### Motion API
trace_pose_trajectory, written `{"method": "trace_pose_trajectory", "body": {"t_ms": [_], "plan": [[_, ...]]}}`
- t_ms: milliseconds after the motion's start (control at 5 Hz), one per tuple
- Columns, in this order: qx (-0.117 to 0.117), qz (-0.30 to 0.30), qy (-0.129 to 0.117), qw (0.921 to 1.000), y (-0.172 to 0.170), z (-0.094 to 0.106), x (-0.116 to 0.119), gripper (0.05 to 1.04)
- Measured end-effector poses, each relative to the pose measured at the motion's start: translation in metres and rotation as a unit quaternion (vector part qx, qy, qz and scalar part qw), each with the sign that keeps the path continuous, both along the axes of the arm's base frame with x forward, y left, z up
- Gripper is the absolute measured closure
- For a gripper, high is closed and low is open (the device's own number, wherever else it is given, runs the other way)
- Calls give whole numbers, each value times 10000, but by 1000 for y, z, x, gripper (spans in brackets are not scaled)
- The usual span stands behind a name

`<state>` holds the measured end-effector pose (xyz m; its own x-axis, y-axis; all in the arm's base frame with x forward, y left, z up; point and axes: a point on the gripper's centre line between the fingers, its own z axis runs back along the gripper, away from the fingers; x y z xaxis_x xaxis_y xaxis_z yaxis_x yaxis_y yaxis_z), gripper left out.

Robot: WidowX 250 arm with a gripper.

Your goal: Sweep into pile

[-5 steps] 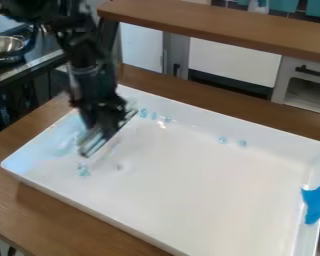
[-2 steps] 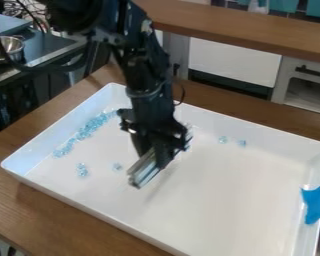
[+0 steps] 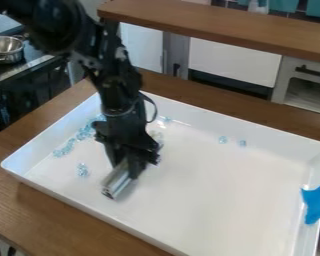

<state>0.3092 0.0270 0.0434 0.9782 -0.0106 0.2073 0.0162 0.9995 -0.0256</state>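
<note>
Gripping silvery bar (image 3: 116, 184), black pincer (image 3: 131, 167) hangs over left part of white tray (image 3: 209, 200) on wooden bench (image 3: 22, 206); pale blue beads (image 3: 64, 148) trail along left wall, small clump (image 3: 82, 170) nearer, a few bits (image 3: 223, 140) by far wall

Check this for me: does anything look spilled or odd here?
The pale blue bits look spilled: a loose line of them lies at the picture's left in the white tray, with a clump nearer the front and a few strays by the far wall. The crumpled blue piece over the tray's right edge looks odd too.
</note>
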Motion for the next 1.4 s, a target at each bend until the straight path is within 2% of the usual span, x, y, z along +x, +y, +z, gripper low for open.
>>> {"method": "trace_pose_trajectory", "body": {"t_ms": [400,800,1000,1200,1400], "plan": [[-27,257,81,9996,48,-6,-9,705],[13,300,50,9995,94,3,-18,705],[38,244,43,9997,103,4,-21,705],[-68,181,-55,9998,95,13,-19,705],[-508,-188,-91,9985,48,21,-7,705]]}}
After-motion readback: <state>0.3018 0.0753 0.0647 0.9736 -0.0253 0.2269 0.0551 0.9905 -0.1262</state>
